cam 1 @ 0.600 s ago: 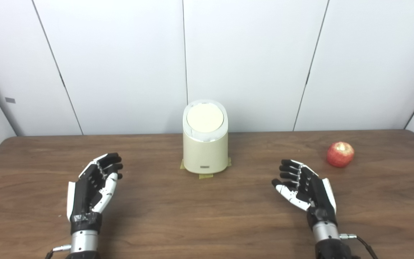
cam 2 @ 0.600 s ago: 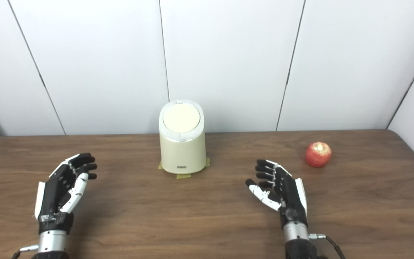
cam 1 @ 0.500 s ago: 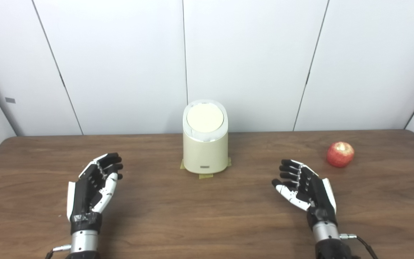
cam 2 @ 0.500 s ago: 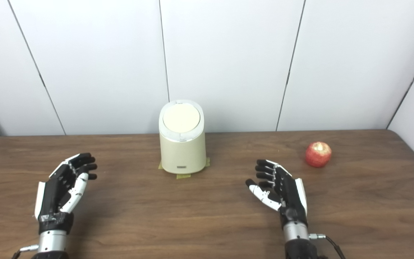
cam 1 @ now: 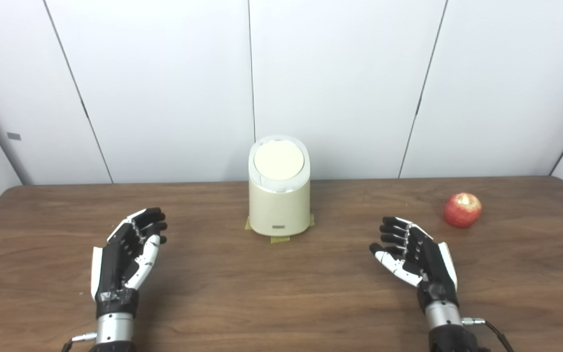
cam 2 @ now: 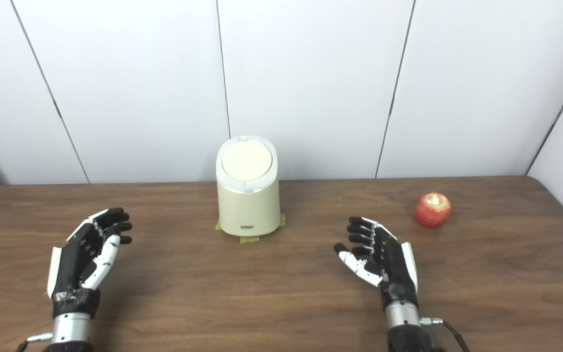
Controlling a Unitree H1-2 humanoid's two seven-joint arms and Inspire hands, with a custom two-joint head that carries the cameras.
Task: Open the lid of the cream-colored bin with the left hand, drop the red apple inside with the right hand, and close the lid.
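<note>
Left hand: over the near left of the table, palm turned inward, fingers spread and lightly curled; holds nothing; well apart from the bin.
Table: dark wood-grain top; bare board between each hand and the bin.
Cream-colored bin: upright at centre, towards the far edge; small dark label low on its front.
Lid: round, pale, seated flat in the white rim; closed.
Tape: yellowish strips showing under the bin's base at front and sides.
Right hand: over the near right, palm turned inward, fingers apart; holds nothing.
Red apple: on the table at far right, beyond and right of the right hand, not touching it; well apart from the bin.
Wall panels: white, with dark seams, right behind the table.
</note>
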